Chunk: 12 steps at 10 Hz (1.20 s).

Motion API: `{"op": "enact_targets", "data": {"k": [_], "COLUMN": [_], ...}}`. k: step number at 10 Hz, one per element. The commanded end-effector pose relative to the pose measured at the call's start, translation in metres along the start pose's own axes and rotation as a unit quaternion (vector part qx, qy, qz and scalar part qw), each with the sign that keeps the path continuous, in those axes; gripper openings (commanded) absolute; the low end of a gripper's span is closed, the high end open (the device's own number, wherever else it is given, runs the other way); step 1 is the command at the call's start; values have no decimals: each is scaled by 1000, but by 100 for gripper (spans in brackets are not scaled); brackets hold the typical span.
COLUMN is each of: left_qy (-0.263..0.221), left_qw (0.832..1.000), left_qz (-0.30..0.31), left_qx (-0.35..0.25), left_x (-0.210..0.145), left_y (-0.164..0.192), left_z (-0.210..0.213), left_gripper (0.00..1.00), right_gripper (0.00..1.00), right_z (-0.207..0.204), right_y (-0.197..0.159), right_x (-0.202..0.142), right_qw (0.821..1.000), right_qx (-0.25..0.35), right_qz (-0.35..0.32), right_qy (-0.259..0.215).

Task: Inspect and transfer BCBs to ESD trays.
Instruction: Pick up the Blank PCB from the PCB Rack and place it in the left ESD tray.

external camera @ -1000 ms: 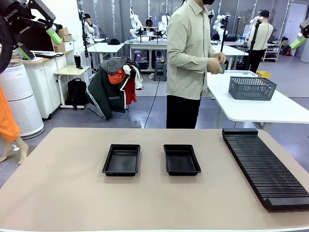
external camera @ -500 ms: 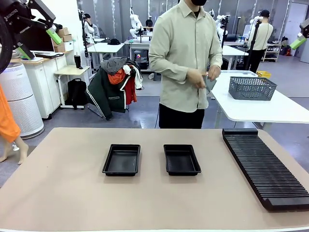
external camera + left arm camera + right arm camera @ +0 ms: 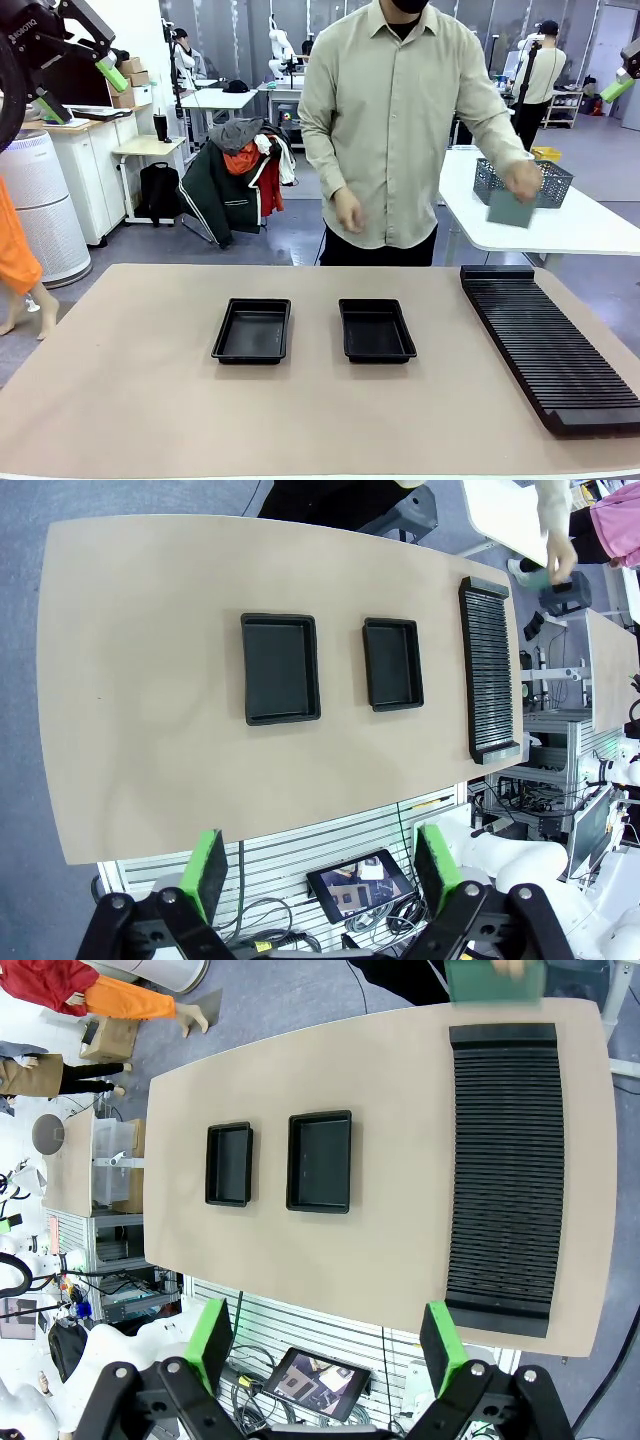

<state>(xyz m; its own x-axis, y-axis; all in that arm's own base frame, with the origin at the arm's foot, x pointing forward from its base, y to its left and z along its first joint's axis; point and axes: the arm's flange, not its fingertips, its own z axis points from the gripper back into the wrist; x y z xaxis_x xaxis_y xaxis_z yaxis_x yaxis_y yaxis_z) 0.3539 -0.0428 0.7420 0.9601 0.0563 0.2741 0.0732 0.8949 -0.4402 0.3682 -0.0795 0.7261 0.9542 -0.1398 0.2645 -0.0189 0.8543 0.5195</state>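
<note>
A BCB (image 3: 511,209) has been brought centre-right by the person (image 3: 400,120); ESD trays (image 3: 250,357) are seen empty, left gripper (image 3: 325,865) and right gripper (image 3: 328,1335) spread wide

Left claw (image 3: 322,865) black, green pads (image 3: 209,872); person (image 3: 400,120) beige shirt.

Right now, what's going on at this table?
The person's hand holds a BCB in the air just beyond the far end of the slotted rack. The left ESD tray and the right ESD tray lie empty on the table. The left tool and the right tool hang open high above it, holding nothing.
</note>
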Motion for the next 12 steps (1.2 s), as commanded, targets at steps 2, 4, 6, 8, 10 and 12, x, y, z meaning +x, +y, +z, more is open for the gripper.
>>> {"op": "enact_targets", "data": {"k": [2, 4, 6, 8, 10, 12], "left_qy": [0, 0, 0, 0, 0, 0], "left_qw": [1000, 1000, 1000, 1000, 1000, 1000], "left_qz": [-1, -1, -1, -1, -1, -1], "left_qx": [-5, -5, -5, -5, -5, -5], "left_x": [0, 0, 0, 0, 0, 0], "left_y": [1, 1, 1, 1, 1, 1], "left_z": [1, 1, 1, 1, 1, 1], "left_gripper": [100, 100, 100, 100, 100, 100], "right_gripper": [100, 100, 100, 100, 100, 100], "right_z": [0, 0, 0, 0, 0, 0], "right_y": [0, 0, 0, 0, 0, 0], "right_x": [0, 0, 0, 0, 0, 0], "right_qw": [1000, 1000, 1000, 1000, 1000, 1000], "right_qx": [3, 3, 3, 3, 3, 3], "right_qz": [2, 2, 2, 2, 2, 2], "right_qy": [0, 0, 0, 0, 0, 0]}}
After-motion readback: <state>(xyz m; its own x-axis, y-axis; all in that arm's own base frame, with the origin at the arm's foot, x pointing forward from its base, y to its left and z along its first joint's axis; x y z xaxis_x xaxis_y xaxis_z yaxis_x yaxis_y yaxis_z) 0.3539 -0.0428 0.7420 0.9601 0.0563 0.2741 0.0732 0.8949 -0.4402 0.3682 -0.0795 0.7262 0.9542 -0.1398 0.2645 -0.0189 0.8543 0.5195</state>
